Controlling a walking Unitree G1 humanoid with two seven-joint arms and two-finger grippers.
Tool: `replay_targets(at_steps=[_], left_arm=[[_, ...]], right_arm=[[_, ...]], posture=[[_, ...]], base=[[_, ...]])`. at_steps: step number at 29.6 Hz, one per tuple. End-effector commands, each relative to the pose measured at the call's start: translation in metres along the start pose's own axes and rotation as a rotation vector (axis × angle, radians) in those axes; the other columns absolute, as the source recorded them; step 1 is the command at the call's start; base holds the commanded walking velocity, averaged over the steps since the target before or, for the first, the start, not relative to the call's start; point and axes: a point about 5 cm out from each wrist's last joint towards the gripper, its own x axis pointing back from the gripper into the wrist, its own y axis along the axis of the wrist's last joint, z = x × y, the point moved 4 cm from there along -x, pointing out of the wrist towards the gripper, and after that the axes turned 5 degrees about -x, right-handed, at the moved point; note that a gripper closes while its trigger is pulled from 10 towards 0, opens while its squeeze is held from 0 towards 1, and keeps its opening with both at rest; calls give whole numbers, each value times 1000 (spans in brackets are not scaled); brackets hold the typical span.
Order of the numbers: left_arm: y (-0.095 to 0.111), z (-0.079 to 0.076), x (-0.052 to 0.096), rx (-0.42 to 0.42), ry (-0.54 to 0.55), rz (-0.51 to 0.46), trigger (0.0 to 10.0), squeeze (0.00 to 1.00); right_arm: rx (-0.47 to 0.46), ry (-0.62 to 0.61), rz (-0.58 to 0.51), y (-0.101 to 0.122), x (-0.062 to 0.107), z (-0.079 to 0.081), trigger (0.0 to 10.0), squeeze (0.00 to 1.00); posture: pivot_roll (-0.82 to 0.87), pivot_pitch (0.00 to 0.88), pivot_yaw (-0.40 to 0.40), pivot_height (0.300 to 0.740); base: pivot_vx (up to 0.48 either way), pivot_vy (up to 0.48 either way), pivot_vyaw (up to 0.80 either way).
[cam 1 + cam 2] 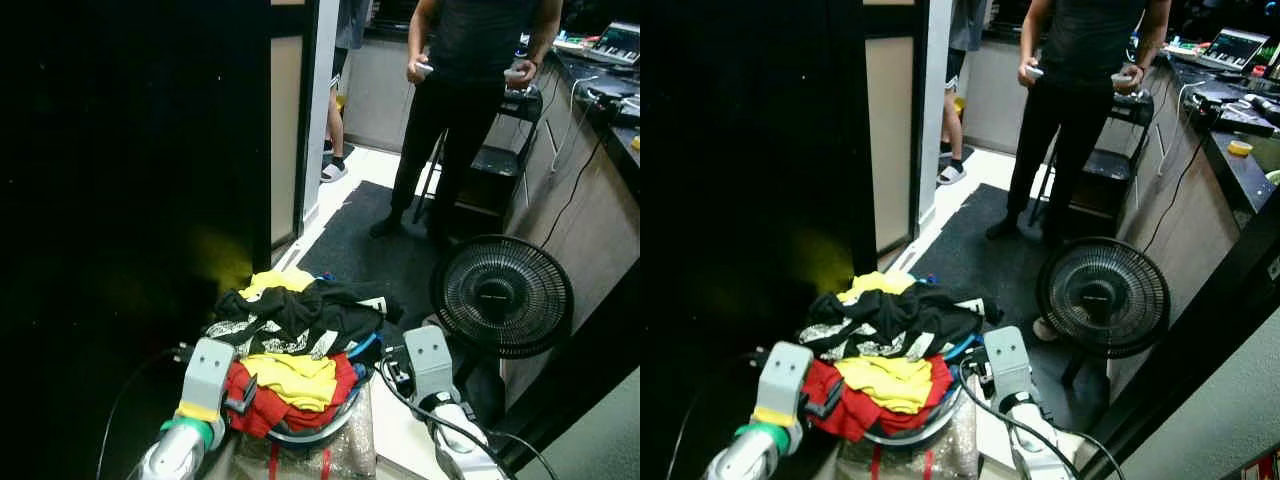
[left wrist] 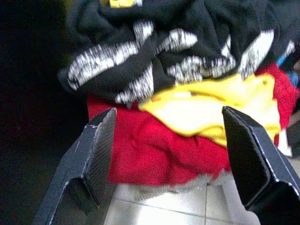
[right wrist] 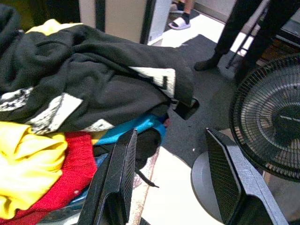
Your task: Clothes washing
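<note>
A heap of clothes (image 1: 290, 340) fills a round basket (image 1: 305, 432) just in front of me: a black garment with white print (image 2: 154, 51) on top, yellow (image 2: 206, 105) and red (image 2: 150, 150) pieces below, some blue (image 3: 126, 131) at the side. My left gripper (image 2: 168, 117) is at the heap's left side, open, with the red cloth just past its fingers (image 2: 93, 145). At the heap's right side my right gripper (image 3: 171, 136) is also open, with bare floor between its fingers (image 3: 119, 173). Neither one holds anything.
A black floor fan (image 1: 500, 295) stands close to the right, beside a counter (image 1: 610, 150) with trailing cables. A person in black (image 1: 470, 80) stands ahead on a dark mat (image 1: 370, 240), holding controllers. Another person's leg (image 1: 335, 130) shows beyond a door frame (image 1: 295, 120). The left is dark.
</note>
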Motion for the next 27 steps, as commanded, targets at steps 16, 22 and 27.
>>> replay_targets(at_steps=[16, 22, 27], left_arm=[[-8, 2, -4, 19, 28, 51, 10000, 0], [-10, 0, -3, 17, 26, 54, 10000, 0], [-11, 0, -3, 12, 28, 54, 10000, 0]], right_arm=[[-29, -6, 33, -13, 8, 3, 10000, 0], [-28, 11, 32, -12, 7, 7, 10000, 0], [-23, 24, 32, -12, 7, 10, 10000, 0]], posture=[[-46, 57, 17, 740], [-39, 49, 11, 740], [-38, 46, 9, 740]], base=[[0, 0, 0], [0, 0, 0], [0, 0, 0]])
